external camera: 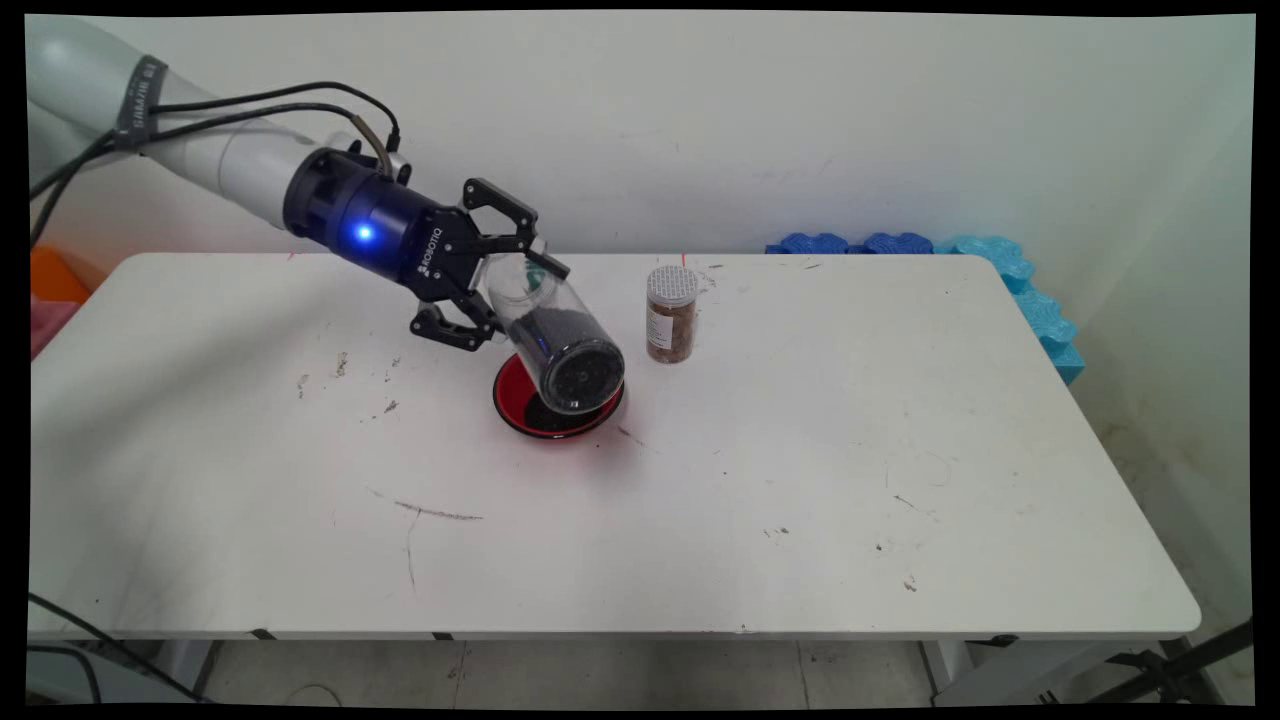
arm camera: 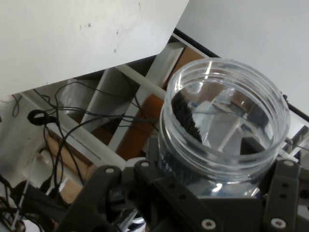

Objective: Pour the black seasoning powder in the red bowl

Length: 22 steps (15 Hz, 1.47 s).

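Observation:
My gripper is shut on a clear plastic jar that holds dark grains. The jar is tilted steeply, its lower end hanging just over a red bowl near the table's middle. Dark grains lie in the bowl. In the hand view the jar fills the right half between the black fingers, with a streak of dark grains clinging to its inner wall. A small spice jar with a perforated grey lid and brown contents stands upright to the right of the bowl, apart from it.
Blue foam pieces line the table's back right corner and right edge. An orange object sits off the table's left end. Scuff marks dot the white table.

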{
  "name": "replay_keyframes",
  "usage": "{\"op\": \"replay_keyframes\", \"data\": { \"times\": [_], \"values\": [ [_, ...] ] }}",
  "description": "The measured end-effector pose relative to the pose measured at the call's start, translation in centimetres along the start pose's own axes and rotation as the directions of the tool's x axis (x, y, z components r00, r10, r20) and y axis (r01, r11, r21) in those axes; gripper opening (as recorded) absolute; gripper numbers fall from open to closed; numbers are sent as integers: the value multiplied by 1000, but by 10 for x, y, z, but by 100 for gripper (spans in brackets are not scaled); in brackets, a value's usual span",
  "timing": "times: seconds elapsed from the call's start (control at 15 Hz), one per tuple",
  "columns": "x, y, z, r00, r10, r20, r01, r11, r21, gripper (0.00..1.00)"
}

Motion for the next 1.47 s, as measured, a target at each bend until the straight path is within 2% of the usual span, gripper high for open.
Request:
{"op": "replay_keyframes", "data": {
  "times": [0.6, 1.47],
  "values": [
    [19, -1, 5, 996, -90, 22, 91, 995, -31, 0],
    [24, -3, 9, 980, -193, 54, 196, 979, -63, 0]
  ]
}}
